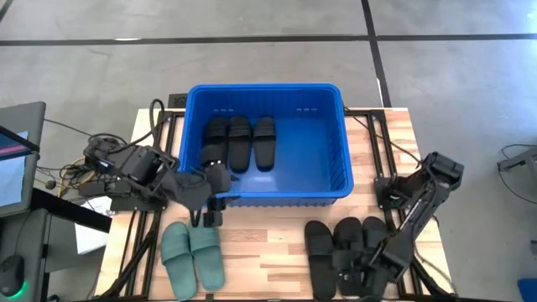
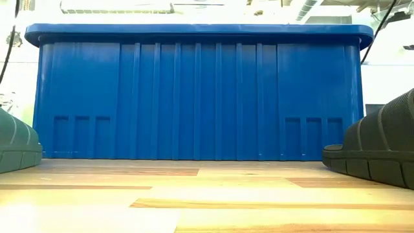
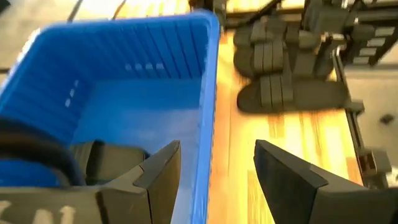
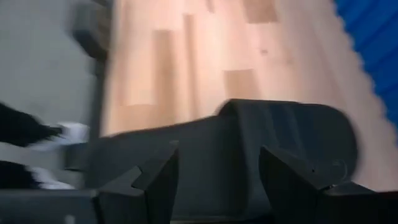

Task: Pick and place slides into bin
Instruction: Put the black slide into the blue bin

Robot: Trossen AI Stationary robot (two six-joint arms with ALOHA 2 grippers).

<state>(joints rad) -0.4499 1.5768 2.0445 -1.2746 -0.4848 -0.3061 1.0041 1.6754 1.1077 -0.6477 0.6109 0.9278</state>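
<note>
The bin (image 1: 268, 147), a bright blue ribbed tub, is seen at the back centre of the wooden table (image 1: 268, 239), and three black slides (image 1: 239, 141) are laid side by side in its left half. A pair of sage green slides (image 1: 191, 256) is placed on the table in front of the bin's left corner, and three further black slides (image 1: 340, 247) are grouped at the front right. The left gripper (image 1: 214, 201) is held high above the bin's near left rim; in the left wrist view its fingers (image 3: 158, 177) are seen parted, with nothing between them. The right gripper (image 1: 362, 273) is lowered toward the front-right group, and in the right wrist view its fingers (image 4: 158, 177) are seen spread above a black slide (image 4: 249, 149), partly closed toward it; the slide is not yet gripped.
</note>
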